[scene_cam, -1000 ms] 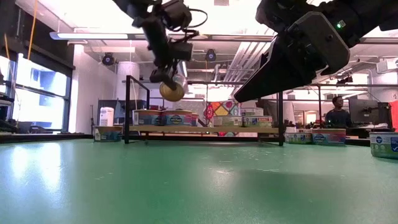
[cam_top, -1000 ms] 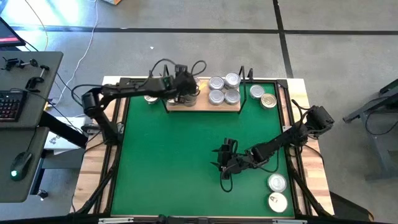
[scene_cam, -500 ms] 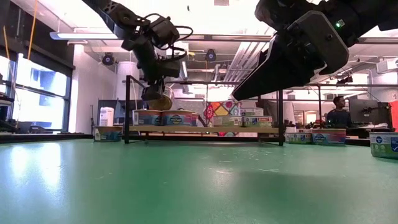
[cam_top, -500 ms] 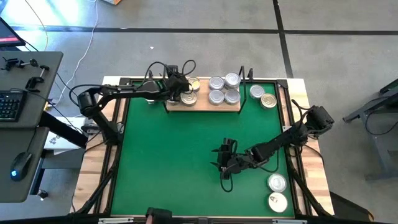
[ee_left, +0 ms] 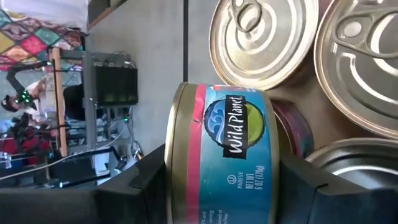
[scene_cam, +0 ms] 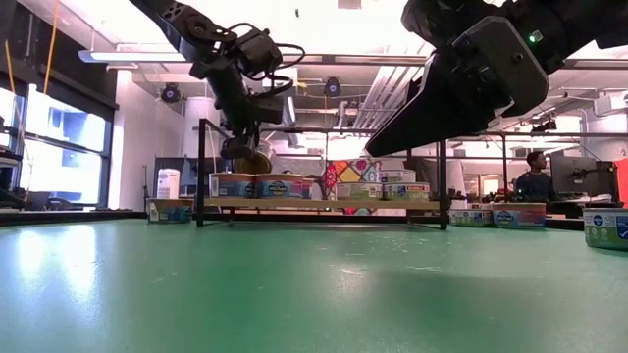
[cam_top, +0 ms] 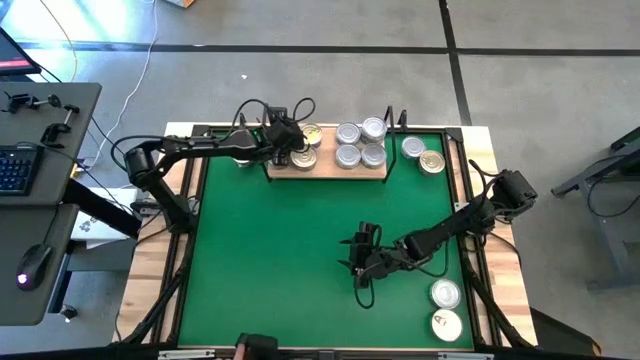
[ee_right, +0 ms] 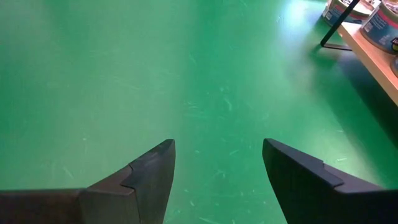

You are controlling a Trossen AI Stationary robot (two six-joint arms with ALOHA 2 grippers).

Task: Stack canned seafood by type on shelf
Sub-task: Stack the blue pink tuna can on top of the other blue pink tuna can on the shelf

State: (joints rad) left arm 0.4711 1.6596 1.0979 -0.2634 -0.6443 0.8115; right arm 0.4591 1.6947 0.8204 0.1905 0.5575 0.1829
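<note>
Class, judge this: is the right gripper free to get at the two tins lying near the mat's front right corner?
Probably yes: the right gripper hovers open and empty above bare mat, and the two tins lie uncovered close beside that arm.

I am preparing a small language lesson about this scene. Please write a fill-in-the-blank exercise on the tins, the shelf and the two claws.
1. The left claw grips a round metal tin with a blue and pink label above the ____ end of the light wooden shelf board.
2. The right claw hovers over the green mat, fingers ____ and holding nothing.
3. Two silver-lidded tins lie near the mat's front-____ corner.

Missing words: left; open; right
</note>
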